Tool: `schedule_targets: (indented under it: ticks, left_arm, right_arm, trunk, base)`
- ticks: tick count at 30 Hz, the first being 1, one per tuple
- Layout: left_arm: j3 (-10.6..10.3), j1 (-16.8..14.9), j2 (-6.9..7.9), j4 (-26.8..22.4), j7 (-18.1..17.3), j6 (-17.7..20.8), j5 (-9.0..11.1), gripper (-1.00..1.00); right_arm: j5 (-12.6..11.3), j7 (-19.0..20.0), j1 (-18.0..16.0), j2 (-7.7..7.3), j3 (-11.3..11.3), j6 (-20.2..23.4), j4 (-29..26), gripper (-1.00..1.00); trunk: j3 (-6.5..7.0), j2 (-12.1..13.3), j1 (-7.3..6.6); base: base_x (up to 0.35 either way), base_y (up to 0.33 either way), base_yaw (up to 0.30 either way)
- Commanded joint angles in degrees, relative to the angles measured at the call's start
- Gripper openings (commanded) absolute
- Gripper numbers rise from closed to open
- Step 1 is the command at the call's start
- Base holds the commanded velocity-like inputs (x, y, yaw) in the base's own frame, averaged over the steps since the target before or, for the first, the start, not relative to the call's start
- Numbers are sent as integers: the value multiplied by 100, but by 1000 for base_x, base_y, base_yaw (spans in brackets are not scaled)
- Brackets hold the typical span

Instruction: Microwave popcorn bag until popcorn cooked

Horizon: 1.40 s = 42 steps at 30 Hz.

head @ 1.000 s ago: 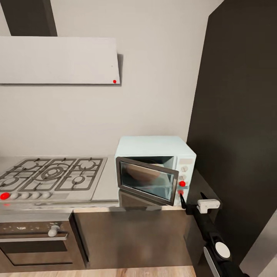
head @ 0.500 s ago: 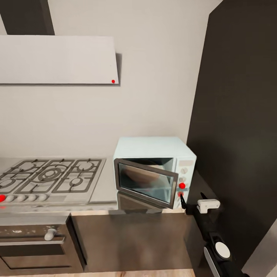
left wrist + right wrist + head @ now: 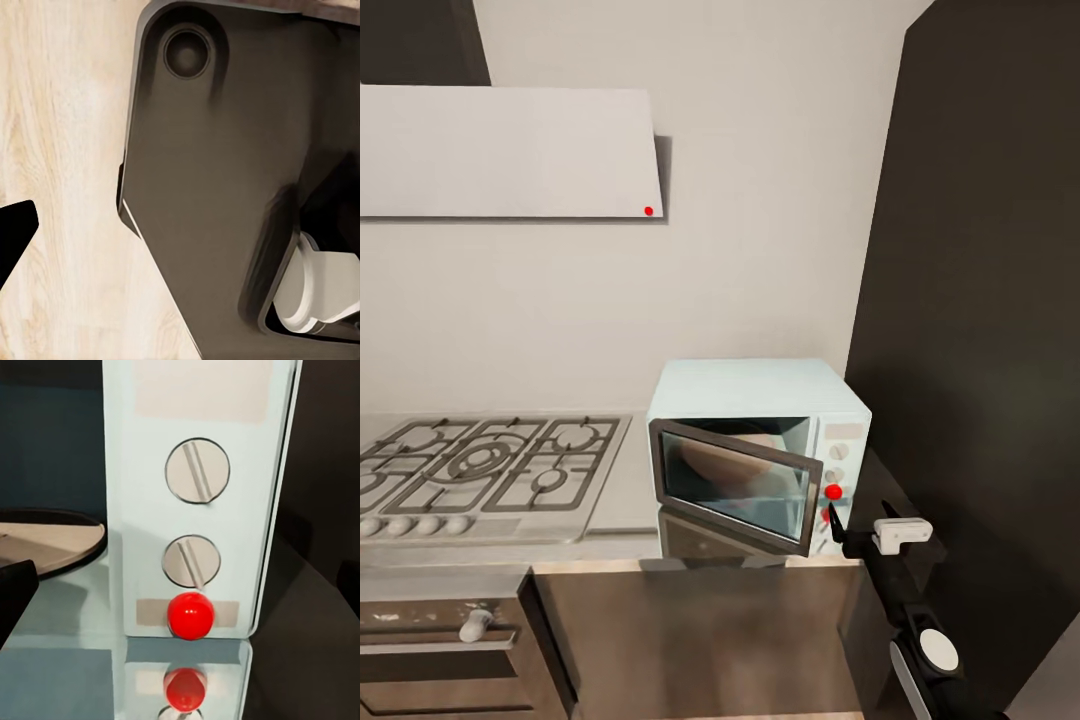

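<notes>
The microwave (image 3: 758, 450) sits at the right end of the countertop (image 3: 628, 490), its glass door (image 3: 735, 484) hanging ajar; a rounded tan shape shows behind the glass, perhaps the bag (image 3: 730, 462), though the glare leaves me unsure; my right pincer (image 3: 833, 523) hovers just below the red button (image 3: 190, 615) on the knob panel, its dark tip near the panel's foot; whether its fingers are wide or narrow I cannot tell; the hob (image 3: 480, 470) lies to the left.
</notes>
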Motion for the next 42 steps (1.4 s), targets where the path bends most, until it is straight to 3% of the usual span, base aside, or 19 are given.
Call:
schedule_targets:
  ticks: [1, 14, 20, 29, 34, 42]
  left_arm:
    - [26, 1, 0, -7, -2, -7, 3, 100]
    - [26, 1, -7, -6, -2, -5, 4, 100]
    - [26, 1, -7, -6, -2, -5, 5, 100]
    - [26, 1, -7, -7, -2, -8, 3, 100]
    - [26, 1, -7, -8, -2, -1, 5, 100]
    - [26, 1, -7, -7, -2, -5, 5, 100]
  right_arm:
    - [-3, 7, -3, -1, 0, -15, 1, 100]
    - [-3, 52, -3, -1, 14, -15, 3, 100]
    - [-3, 693, -3, -1, 18, -15, 3, 100]
    - [-3, 853, -3, -1, 18, -15, 6, 100]
    - [-3, 1195, -3, -1, 18, -15, 6, 100]
    - [-3, 1254, -3, -1, 11, -15, 7, 100]
  trunk:
    - [-7, -5, 1]
    - [-7, -5, 1]
    - [-7, -5, 1]
    - [-7, -5, 1]
    - [-7, -5, 1]
    - [-7, -5, 1]
  base:
    - [90, 0, 0]
    - [75, 0, 0]
    - [0, 0, 0]
    - [0, 0, 0]
    - [0, 0, 0]
    - [0, 0, 0]
